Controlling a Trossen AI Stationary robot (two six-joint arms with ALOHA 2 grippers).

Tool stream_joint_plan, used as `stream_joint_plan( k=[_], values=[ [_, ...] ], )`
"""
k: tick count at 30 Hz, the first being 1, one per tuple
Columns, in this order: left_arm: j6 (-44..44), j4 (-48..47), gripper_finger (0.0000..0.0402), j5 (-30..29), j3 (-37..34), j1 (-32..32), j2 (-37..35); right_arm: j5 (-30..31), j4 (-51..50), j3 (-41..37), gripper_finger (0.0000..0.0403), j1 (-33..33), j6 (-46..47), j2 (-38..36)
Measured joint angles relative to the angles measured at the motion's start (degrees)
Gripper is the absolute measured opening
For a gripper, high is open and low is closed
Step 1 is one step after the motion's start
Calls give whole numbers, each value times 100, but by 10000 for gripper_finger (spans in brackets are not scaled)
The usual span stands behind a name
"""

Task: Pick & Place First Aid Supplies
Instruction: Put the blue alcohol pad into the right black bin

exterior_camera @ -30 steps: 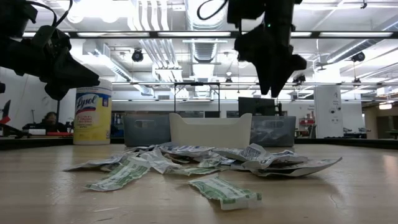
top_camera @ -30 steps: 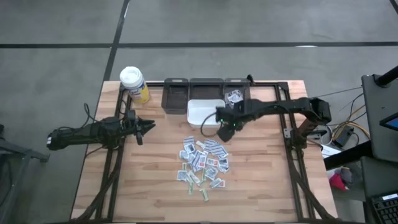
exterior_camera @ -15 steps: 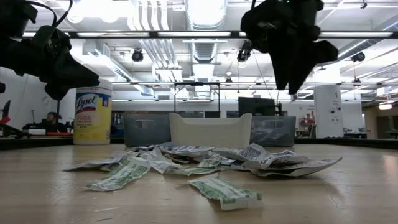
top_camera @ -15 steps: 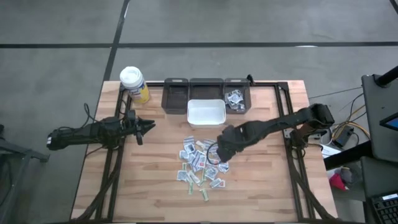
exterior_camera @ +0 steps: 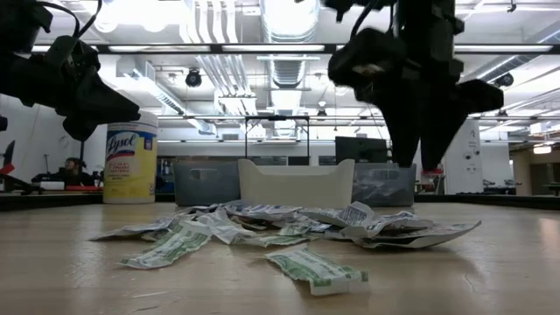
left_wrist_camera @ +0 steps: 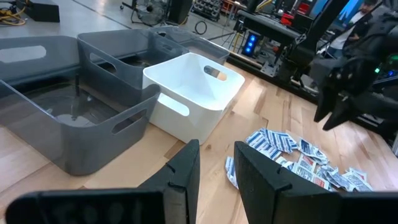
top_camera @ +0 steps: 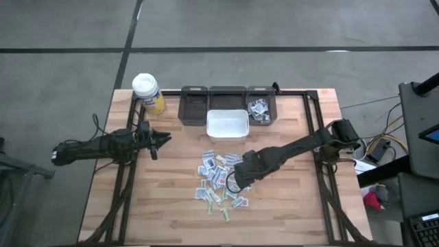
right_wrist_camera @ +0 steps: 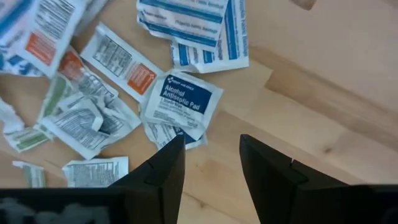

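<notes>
right end effector hanging over the packet pile, left arm waiting

item one: the first aid supplies (top_camera: 223,177), a loose heap of small flat paper packets, are lying near the middle of the wooden surface (top_camera: 288,213), white with blue, red and green print. in the low view the heap (exterior_camera: 289,232) is sitting in front of the bins, with green-printed strips nearest the camera. one packet in the right wrist view is reading "alcohol antiseptic pad" (right_wrist_camera: 183,99).

item two: the right end effector (top_camera: 236,182) is hanging over the right edge of the heap, its arm reaching in from the right side of the surface. its two dark fingers (right_wrist_camera: 161,171) are standing apart with bare wood showing between them, gripping nothing, and the alcohol pad is lying just beyond the fingertips. in the low view it (exterior_camera: 411,153) is hanging clear above the packets.

item three: the left end effector (top_camera: 164,138) is waiting over the left part of the surface, well apart from the heap, pointing toward the middle. its fingers (left_wrist_camera: 186,171) are partly apart and holding nothing.

item four: a white bin (top_camera: 228,125) is standing just behind the heap, in front of a row of three grey bins (top_camera: 228,98). the rightmost grey bin is holding a few packets (top_camera: 258,108).

item five: a yellow bottle (top_camera: 148,92) with a white cap is standing at the far left corner.
</notes>
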Motion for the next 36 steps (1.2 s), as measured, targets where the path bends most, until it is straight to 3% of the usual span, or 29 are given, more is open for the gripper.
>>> stream_joint_plan(
  k=[14, 36],
  values=[
    [0, 0, 94, 22, -1, 2, 0, -97, 233, -25, 160, -118, -204, 264],
    [0, 0, 94, 22, 0, 2, 0, -549, 1720, -1030, 164, -391, -363, 236]
  ],
)
